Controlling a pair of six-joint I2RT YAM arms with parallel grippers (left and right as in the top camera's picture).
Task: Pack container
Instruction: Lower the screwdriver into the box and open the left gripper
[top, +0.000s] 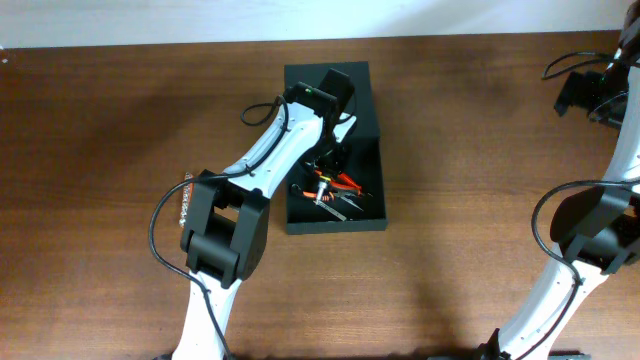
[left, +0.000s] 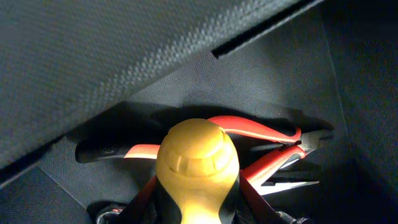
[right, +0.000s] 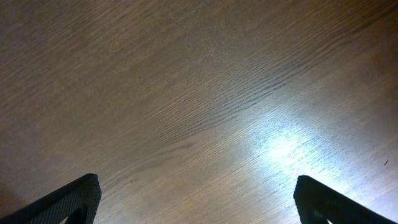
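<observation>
The container (top: 335, 226), a dark matte box with its flap lid open, lies at the middle of the table. My left gripper (top: 325, 160) reaches down inside it. In the left wrist view, a yellow-and-black tool handle (left: 198, 158) fills the space between the jaws of the left gripper (left: 198, 214), which is shut on it. Just beyond the handle, red-handled pliers (left: 261, 134) lie on the container's floor (left: 249, 81), clear of the lid flap (left: 93, 56). My right gripper (top: 590, 95) hangs open at the far right, over bare wood (right: 199, 112), with nothing between its fingers (right: 68, 202).
Several small tools, among them the red pliers (top: 340, 182), lie in the container's near half. A thin brownish strip (top: 185, 198) lies on the table beside my left arm's elbow. A cable (top: 565, 65) loops near the right gripper.
</observation>
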